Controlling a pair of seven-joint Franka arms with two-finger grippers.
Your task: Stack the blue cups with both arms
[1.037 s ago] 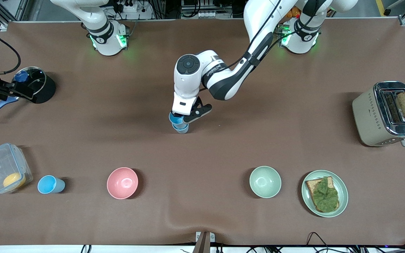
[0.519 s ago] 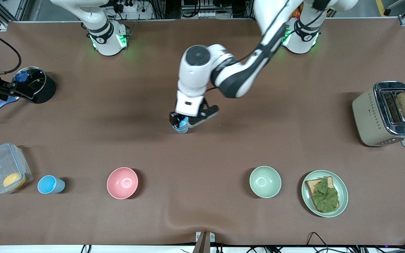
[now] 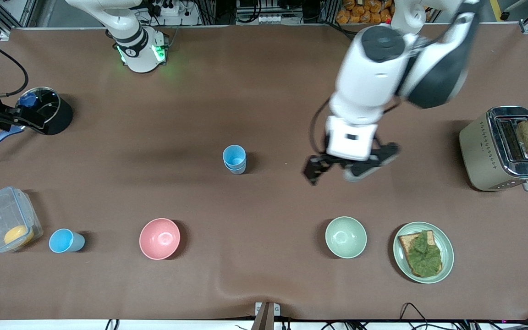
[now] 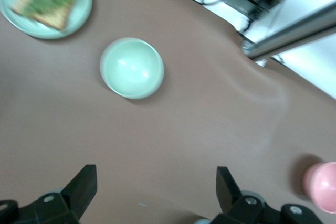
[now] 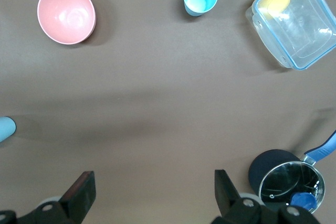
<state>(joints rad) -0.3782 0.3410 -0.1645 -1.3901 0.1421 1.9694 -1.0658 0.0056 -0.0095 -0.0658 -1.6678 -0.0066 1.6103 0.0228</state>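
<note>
Brown table (image 3: 264,284), both arms up. Left gripper (image 3: 332,170) hangs over bare table between stacked cups (image 3: 234,159) and toaster (image 3: 502,149), fingers spread, holding nothing. Right gripper (image 5: 152,195) waits over the right arm's end, fingers apart, empty. Stacked cups sit mid-table; single cup (image 3: 64,240) between box (image 3: 5,219) and pink bowl (image 3: 159,238).

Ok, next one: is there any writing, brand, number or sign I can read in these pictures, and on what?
None can be read.
Right arm's base: a small dark mark, too small to read.
Left gripper, open over bare table: the white block above it has a dark spot, no legible text.
Toaster: only a dotted pattern.
Stacked cups, single cup, bowls, plate, box, pot: no print visible.
</note>
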